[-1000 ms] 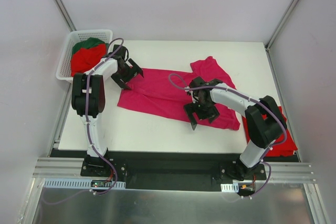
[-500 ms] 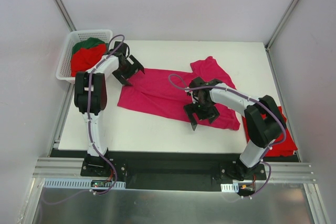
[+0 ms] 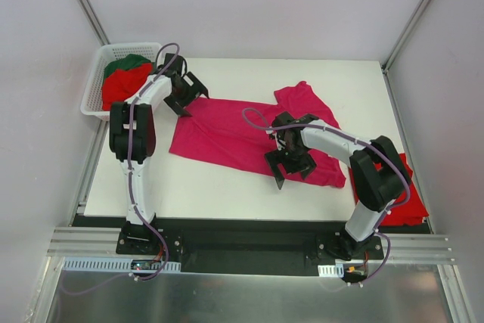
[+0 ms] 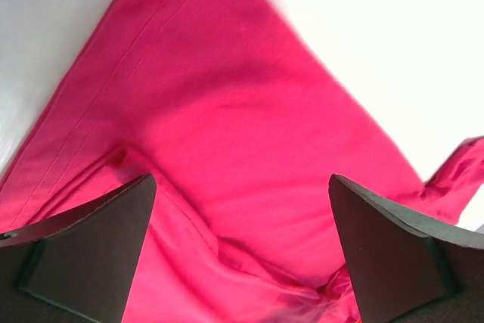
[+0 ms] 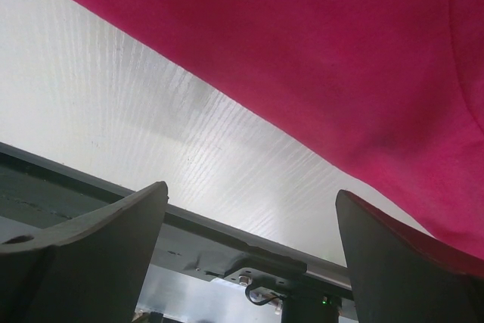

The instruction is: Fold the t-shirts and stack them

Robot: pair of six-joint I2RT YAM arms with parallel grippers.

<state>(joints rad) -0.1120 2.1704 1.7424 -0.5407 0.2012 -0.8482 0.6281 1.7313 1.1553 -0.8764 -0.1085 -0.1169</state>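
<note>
A magenta-pink t-shirt [image 3: 234,134] lies spread and rumpled across the white table [image 3: 227,187]. My left gripper [image 3: 188,97] hangs open over its far left corner. In the left wrist view the cloth [image 4: 227,111] fills the gap between the fingers [image 4: 83,255], which are not touching it. My right gripper [image 3: 292,171] is open at the shirt's near edge. The right wrist view shows the shirt's hem [image 5: 325,51] above bare table [image 5: 136,104], with nothing between the fingers [image 5: 91,255]. A red t-shirt [image 3: 122,86] and a dark green one [image 3: 127,63] lie in the basket.
The white lattice basket [image 3: 93,85] stands off the table's far left corner. A folded red t-shirt [image 3: 408,206] lies at the table's near right, partly under my right arm. White walls close in both sides and the back.
My left gripper has moved away from the arm bases, toward the shirt's far left corner. The right arm and the shirt have not moved.
</note>
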